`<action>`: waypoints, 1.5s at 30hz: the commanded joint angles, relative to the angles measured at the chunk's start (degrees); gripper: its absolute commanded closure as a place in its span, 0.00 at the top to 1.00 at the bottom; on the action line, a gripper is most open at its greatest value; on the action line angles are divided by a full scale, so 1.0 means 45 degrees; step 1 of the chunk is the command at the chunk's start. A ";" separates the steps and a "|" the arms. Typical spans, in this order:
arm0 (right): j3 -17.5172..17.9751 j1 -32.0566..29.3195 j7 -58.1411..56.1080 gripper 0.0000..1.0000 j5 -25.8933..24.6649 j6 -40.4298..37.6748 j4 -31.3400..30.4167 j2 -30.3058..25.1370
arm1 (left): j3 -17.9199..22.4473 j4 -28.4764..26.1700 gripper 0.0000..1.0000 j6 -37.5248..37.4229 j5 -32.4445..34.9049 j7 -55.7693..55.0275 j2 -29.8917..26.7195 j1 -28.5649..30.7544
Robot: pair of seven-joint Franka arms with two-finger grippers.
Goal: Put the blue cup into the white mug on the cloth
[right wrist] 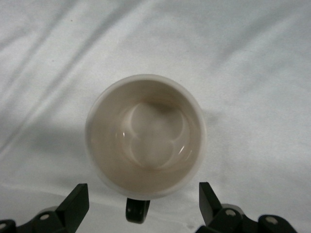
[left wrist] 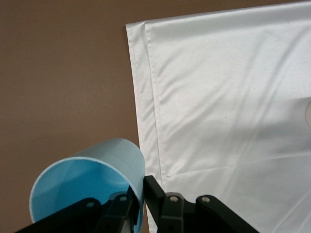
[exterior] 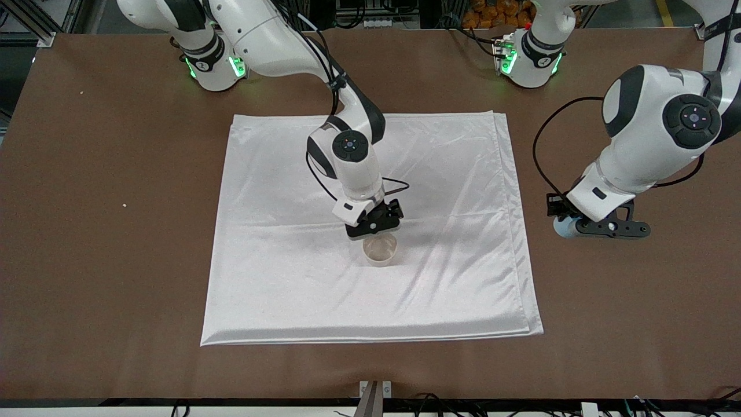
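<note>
The white mug (exterior: 380, 249) stands upright on the cloth (exterior: 278, 260), near its middle. My right gripper (exterior: 376, 231) hovers just above the mug, open. In the right wrist view the mug (right wrist: 146, 136) is empty, and its black handle (right wrist: 137, 211) lies between the spread fingers (right wrist: 77, 201). My left gripper (exterior: 570, 227) is shut on the blue cup (exterior: 561, 227), over bare table beside the cloth's edge at the left arm's end. In the left wrist view one finger is inside the blue cup (left wrist: 92, 179) and one finger (left wrist: 155, 191) is outside its wall.
The brown table (exterior: 116, 260) surrounds the cloth on all sides. The cloth's folded double edge (left wrist: 146, 97) shows beside the held cup. The cloth (right wrist: 252, 58) has soft creases around the mug. A small metal bracket (exterior: 375, 391) sits at the table's front edge.
</note>
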 commanded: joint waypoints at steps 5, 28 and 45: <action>-0.0531 -0.0503 -0.0314 1.00 0.0094 -0.3372 -0.0010 -0.2159 | -0.0971 0.0894 0.00 -0.0656 0.0601 -0.1200 0.0097 -0.0141; -0.0844 -0.5559 -0.4042 1.00 -0.1684 -1.1481 -0.0127 -0.7102 | -0.1323 0.2963 0.00 -0.1690 0.0953 -0.2721 0.1658 -0.3207; -0.0844 -0.8199 -0.6211 1.00 -0.1547 -1.0000 -0.1218 -0.8391 | -0.0173 0.6243 0.00 -0.2062 0.1226 -0.3329 0.4587 -0.6428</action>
